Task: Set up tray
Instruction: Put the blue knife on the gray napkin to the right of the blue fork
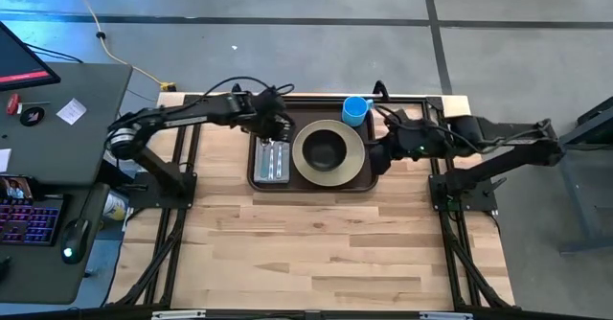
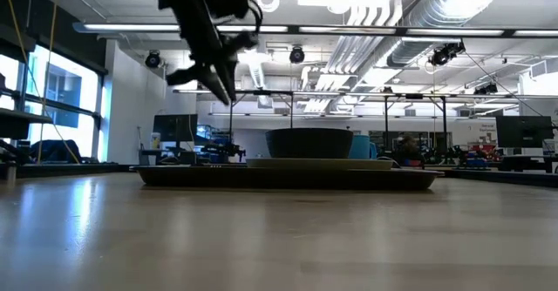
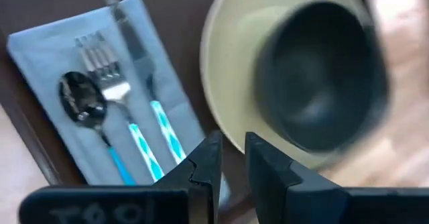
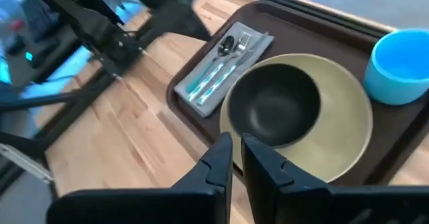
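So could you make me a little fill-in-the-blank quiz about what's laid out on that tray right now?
1. The dark bowl sits on the round beige ____.
2. The spoon, fork and knife lie side by side on a grey ____.
3. The cup on the tray is coloured ____.
4. Neither the left gripper nor the right gripper is ____ anything.

Missing words: plate; napkin; blue; holding

1. The worktop [image 1: 316, 243] is pale wood planks, smooth, with a soft sheen in the low view.
2. The tray [image 4: 268, 16] looks like dark brown matt plastic.
3. The napkin [image 3: 60, 49] is grey cloth.
4. The spoon [image 3: 80, 100] and fork [image 3: 110, 83] have shiny metal heads and glossy blue handles.
5. The bowl [image 4: 275, 110] is dark and matt.
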Motion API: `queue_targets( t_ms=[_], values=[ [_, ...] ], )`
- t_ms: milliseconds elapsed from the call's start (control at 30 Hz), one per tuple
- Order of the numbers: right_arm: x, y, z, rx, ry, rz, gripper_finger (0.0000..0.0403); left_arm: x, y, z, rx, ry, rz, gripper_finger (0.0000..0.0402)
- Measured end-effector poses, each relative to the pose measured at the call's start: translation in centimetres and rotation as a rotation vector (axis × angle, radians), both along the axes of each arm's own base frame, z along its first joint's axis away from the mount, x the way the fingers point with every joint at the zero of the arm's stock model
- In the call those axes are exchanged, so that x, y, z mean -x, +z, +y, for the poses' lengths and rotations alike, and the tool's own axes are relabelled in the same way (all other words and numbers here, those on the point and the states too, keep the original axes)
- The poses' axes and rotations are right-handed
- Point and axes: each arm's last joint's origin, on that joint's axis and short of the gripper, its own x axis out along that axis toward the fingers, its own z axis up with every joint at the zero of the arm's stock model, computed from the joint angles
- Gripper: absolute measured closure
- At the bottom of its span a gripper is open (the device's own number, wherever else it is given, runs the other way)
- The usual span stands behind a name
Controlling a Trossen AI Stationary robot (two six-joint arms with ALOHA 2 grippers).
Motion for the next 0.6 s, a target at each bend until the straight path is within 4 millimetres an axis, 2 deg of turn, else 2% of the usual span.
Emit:
queue_targets(
  t_ms=[167, 300, 500, 600],
  values=[
    [1.0, -2.3, 0.1, -0.029, -0.011, -0.092, 0.0382, -0.9, -3.2, 2.1, 0.035, 0.034, 0.11, 0.0308],
    [1.5, -3.3, -0.5, -0.027, -0.033, -0.154, 0.0386, -1.5, -6.1, 3.1, 0.083, 0.05, 0.204, 0.0327],
    [1.7, -3.4, -1.6, -0.038, -0.02, -0.213, 0.0385, -2.4, -8.6, 3.4, 0.12, 0.044, 0.258, 0.0359],
    [1.8, -3.2, -2.0, -0.031, 0.011, -0.213, 0.0386, -2.5, -9.2, 3.5, 0.133, 0.062, 0.275, 0.0368]
  ],
)
